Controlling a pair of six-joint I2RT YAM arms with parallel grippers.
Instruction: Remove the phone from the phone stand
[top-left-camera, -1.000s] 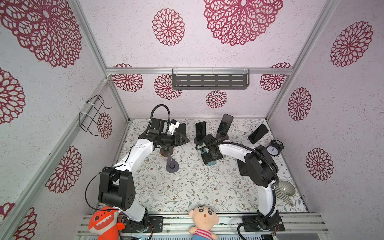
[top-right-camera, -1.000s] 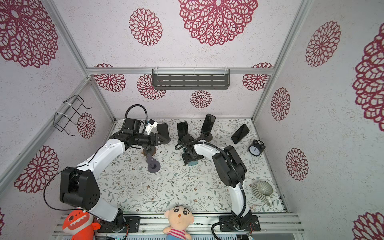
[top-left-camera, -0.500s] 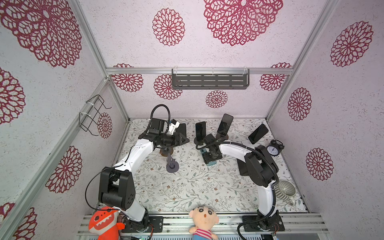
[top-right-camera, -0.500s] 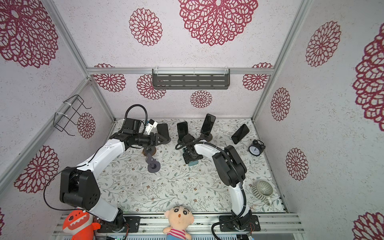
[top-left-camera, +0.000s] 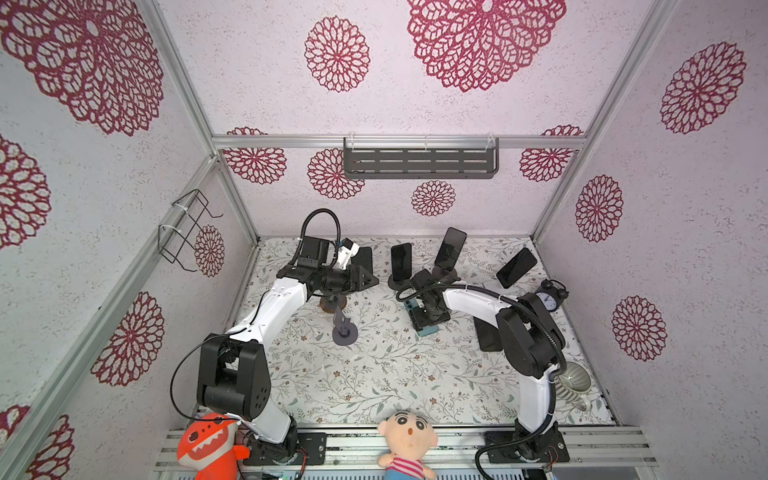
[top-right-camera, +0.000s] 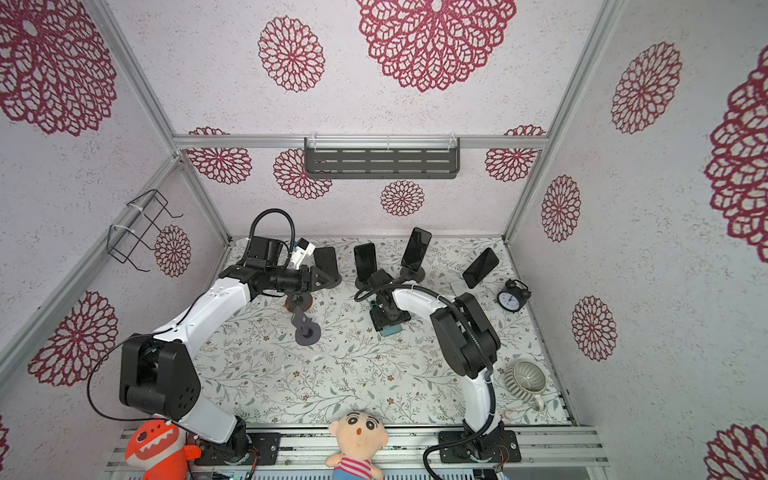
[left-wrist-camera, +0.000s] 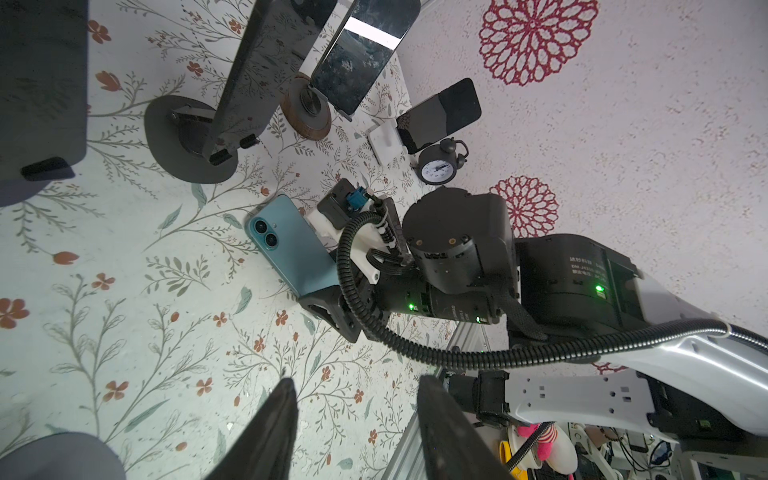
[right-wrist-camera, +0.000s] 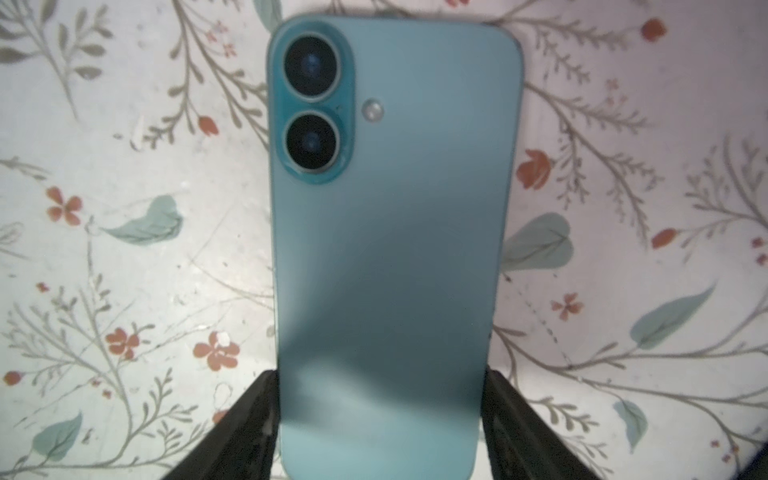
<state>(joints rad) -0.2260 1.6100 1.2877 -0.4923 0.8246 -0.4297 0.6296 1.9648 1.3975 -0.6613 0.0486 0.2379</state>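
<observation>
Between right gripper (right-wrist-camera: 380, 419) fingers, teal phone (right-wrist-camera: 390, 232)

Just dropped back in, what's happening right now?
The right tool grips the teal twin-lens phone by its long edges, back up, low at the floral table, off any stand. The left tool hovers open and empty near the back row, where several dark phones lean on stands.

Teal phone (right-wrist-camera: 390, 249), softly blurred, its lower end cut off by the frame edge. Fingers (right-wrist-camera: 249, 424) of the right gripper (right-wrist-camera: 381, 374) seem to touch its sides, though blur leaves doubt.
</observation>
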